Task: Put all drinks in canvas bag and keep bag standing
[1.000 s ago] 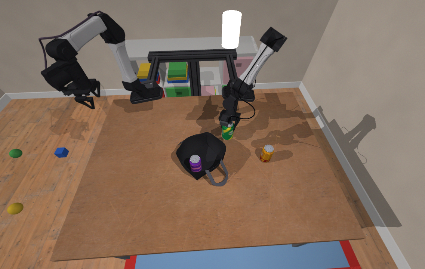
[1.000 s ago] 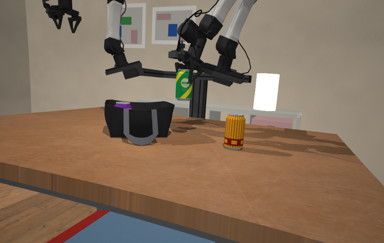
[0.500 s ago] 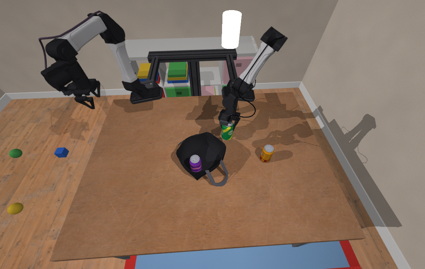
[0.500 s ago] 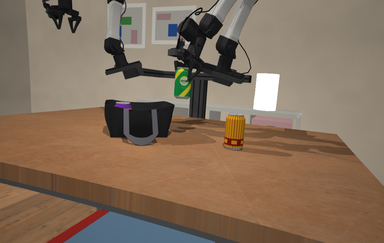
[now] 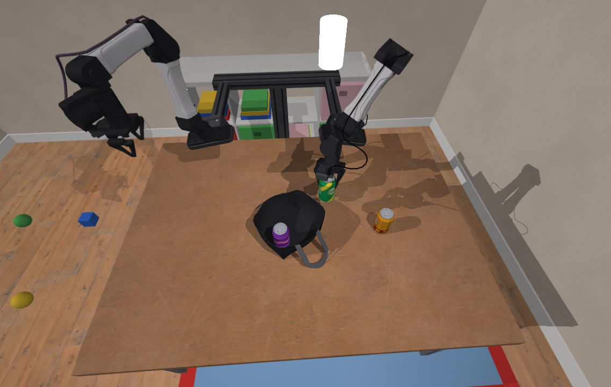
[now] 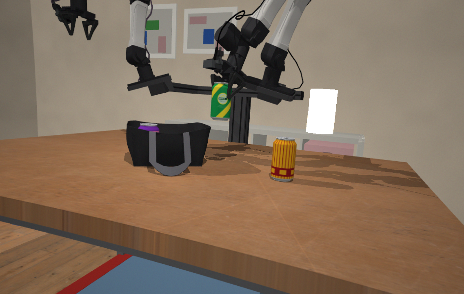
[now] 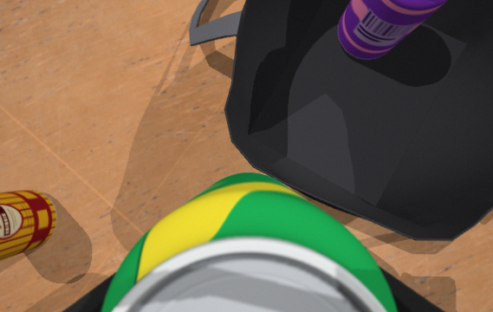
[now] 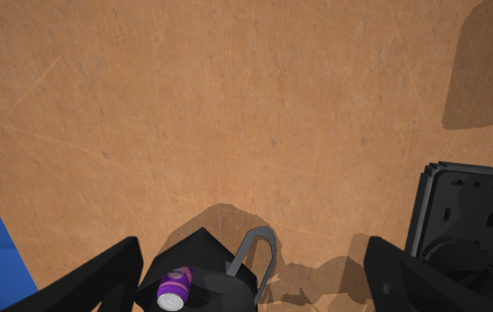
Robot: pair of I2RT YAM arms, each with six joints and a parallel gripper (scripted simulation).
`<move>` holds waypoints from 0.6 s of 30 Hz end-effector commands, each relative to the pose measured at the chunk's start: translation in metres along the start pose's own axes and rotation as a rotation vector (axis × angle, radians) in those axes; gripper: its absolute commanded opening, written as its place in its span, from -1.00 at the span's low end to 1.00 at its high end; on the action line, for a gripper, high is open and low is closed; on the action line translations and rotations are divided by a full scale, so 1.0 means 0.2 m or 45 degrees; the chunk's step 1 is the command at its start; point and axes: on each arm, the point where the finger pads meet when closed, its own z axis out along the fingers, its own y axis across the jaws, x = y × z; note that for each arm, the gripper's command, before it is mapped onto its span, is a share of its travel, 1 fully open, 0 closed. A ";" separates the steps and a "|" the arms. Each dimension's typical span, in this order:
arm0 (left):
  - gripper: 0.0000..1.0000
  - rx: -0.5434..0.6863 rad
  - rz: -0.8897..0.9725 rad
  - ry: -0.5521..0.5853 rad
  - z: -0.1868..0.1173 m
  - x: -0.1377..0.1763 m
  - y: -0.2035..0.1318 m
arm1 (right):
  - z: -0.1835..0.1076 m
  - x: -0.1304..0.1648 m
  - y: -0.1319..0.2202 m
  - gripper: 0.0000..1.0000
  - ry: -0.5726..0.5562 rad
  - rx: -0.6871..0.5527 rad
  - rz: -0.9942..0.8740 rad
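Cans number three: one bagged, one standing, one in left jaws [image 5: 330, 177] [image 6: 222, 84].

High top and low exterior cameras both face the black bag [image 5: 297, 212] [image 6: 169, 146] across the table [image 5: 230, 308] [image 6: 226, 204].

Your two arms [image 5: 171, 88] [image 6: 139, 23] pair pale grey links with black joints; thin dark cables [image 5: 356, 165] [image 6: 297, 67] loop alongside.

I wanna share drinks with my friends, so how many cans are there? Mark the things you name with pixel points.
3: purple can [image 5: 281, 235] [image 6: 148, 128] [image 7: 386, 28] [image 8: 174, 289] in the bag [image 5: 297, 212] [image 6: 169, 146] [image 7: 406, 143] [image 8: 198, 253], green can [image 5: 326, 191] [image 6: 220, 104] [image 7: 272, 217] in the left claw [image 5: 330, 179] [image 6: 221, 87], orange can [image 5: 383, 222] [image 6: 283, 159] [image 7: 12, 225] on the table [image 5: 250, 308] [image 6: 207, 204] [image 7: 55, 108] [image 8: 229, 108].
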 end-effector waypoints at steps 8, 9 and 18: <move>0.40 0.005 -0.041 -0.119 -0.01 -0.12 0.00 | -0.03 -0.01 0.02 0.73 -0.031 -0.037 0.001; 0.40 0.005 -0.040 -0.117 -0.01 -0.12 0.00 | -0.03 -0.01 0.02 0.73 -0.031 -0.037 0.001; 0.40 0.005 -0.035 -0.106 0.00 -0.10 0.00 | -0.03 -0.01 0.02 0.73 -0.031 -0.037 0.001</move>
